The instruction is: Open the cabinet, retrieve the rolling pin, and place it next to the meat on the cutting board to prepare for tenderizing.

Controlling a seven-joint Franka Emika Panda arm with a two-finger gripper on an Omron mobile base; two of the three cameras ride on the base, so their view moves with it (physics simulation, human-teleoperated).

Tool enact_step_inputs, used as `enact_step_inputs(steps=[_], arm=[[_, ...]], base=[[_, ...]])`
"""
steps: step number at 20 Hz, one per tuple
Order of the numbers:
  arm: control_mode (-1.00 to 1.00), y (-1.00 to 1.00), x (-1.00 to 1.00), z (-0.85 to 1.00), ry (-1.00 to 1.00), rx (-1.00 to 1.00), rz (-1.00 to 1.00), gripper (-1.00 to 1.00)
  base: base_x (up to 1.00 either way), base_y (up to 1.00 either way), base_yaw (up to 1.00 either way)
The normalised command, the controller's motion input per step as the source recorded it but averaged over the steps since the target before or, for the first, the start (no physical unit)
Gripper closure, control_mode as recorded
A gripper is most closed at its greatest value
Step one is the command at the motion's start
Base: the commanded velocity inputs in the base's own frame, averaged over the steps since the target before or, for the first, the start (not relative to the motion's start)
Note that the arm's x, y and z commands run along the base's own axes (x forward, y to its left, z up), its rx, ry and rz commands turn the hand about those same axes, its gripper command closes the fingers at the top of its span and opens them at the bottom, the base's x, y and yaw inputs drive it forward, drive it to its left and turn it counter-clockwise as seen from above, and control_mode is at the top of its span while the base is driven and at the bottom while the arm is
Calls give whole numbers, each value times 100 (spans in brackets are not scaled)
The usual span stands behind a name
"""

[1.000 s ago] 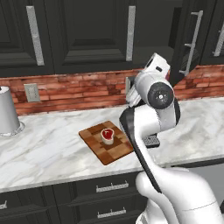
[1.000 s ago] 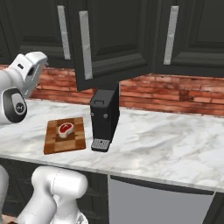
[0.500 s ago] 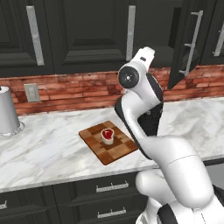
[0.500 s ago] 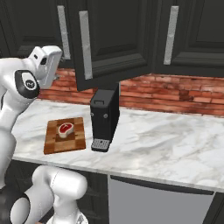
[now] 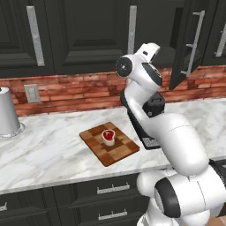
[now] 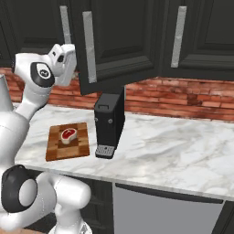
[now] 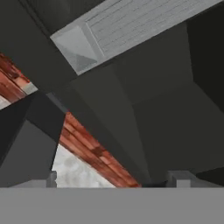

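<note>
Cabinet [image 5: 185,48] door hangs ajar at two o'clock from the raised gripper [image 6: 68,61], jaw state untellable.

Kitchen surroundings: bench, brick wall, small appliances.

A white marble bench [image 5: 53,150] runs along a red brick backsplash [image 5: 70,90]. A black coffee machine [image 6: 109,123] stands upright on the bench, against the brick, with a grey drip grille at its foot. At the far left of the left base view a pale grey cylinder [image 5: 8,112] stands on the bench, and a light wall outlet [image 5: 32,93] is set in the brick just beside it. Below the bench are dark drawers [image 5: 106,190] with short horizontal silver handles, and a grey appliance front [image 6: 160,212] sits under the bench at the right.
</note>
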Motion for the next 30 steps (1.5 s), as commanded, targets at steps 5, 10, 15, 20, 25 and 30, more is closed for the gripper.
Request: enact_step_inputs(steps=[5,10,15,20,25,30], arm=[[-100,-65,6,0,2,0,-15,-100],[-100,-87,-32,0,0,0,-19,-100],[-100,-99,-54,0,0,0,-20,-100],[-100,-100,-52,12,-4,0,-15,-100],[-100,-99,-7,2,-1,1,-7,-100],[-100,-83,8,0,0,6,-1,-100]], base=[[0,0,0],[0,0,0],[0,0,0],[0,0,0],[0,0,0],[0,0,0]])
